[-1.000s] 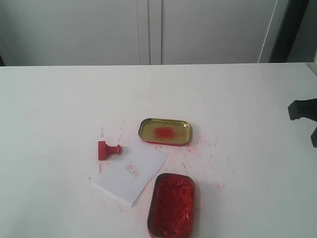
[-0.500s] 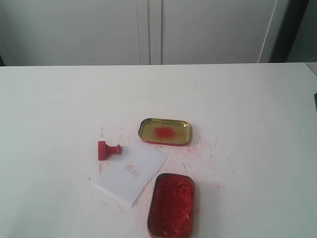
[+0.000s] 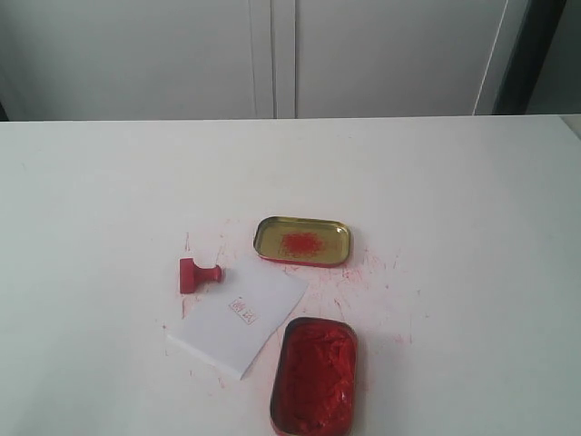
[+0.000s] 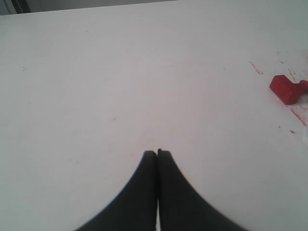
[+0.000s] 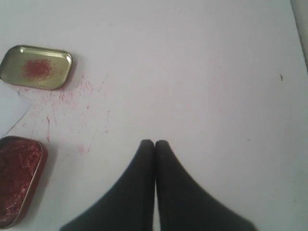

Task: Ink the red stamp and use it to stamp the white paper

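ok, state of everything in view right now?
red stamp: lying on its side, unheld
white paper: flat, one small red print
ink tin: open, ink exposed
tin lid: off, inside up, red-smeared
left gripper: shut, empty
right gripper: shut, empty

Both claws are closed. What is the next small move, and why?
Probably keep both claws shut and finish drawing the right one back. The stamp lies on its side, free, on the left arm's side near the white paper. The paper already bears a small red print, so the work may be finished.
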Motion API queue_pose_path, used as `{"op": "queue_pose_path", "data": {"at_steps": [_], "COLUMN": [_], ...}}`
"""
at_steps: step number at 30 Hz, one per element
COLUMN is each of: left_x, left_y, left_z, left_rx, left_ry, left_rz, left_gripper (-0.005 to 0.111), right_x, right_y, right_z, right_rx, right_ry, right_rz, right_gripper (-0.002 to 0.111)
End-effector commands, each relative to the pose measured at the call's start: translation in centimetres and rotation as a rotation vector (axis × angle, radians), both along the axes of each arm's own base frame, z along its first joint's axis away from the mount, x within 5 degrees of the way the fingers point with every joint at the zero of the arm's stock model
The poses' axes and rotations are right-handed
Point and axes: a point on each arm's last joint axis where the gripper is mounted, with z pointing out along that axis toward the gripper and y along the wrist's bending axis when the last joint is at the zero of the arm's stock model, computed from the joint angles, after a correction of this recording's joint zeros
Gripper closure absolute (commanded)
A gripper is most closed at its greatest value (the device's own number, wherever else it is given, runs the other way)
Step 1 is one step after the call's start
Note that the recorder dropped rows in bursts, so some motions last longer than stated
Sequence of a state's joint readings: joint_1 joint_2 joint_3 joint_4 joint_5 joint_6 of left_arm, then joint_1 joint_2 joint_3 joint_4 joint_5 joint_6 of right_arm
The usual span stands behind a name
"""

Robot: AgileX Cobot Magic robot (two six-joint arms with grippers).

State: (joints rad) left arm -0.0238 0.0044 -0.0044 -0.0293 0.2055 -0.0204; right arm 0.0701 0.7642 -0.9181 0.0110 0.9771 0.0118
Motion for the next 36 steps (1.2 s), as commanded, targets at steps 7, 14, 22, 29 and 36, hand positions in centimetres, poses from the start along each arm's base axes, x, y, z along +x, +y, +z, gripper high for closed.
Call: {"op": "queue_pose_path", "data": {"at_steps": [7,14,22,29,36], "left_x": [0.0,0.0,0.0,0.0,0.0], "left_y": [0.0,0.0,0.0,0.0,0.0], "left_z": [-0.1,-0.1,-0.1,-0.1,-0.1], "left_rx": [-0.002,-0.002,-0.002,-0.002,-0.002], "left_ry": [-0.003,-0.003,-0.003,-0.003,-0.003], "left_rz": [0.002,0.002,0.002,0.002,0.002], "left_gripper": [0.107,0.107,0.107,0.107,0.107], "right_x": [-3.5,-6.1,-8.1,-7.4,-7.0], "right_y": [-0.3,-0.8,-1.0,-0.8,-0.8], "right_z": [-1.7,-2.9,-5.1,-7.0,-8.4], "right_rx": [-0.008,-0.051,-0.046,-0.04,-0.042], "right_ry": [-0.162,-0.292,-0.424,-0.518,-0.494], "right_rz": [0.009,-0.003,-0.004,0.002,0.005], "right_gripper": [0.108,0.108,0.108,0.108,0.108]}}
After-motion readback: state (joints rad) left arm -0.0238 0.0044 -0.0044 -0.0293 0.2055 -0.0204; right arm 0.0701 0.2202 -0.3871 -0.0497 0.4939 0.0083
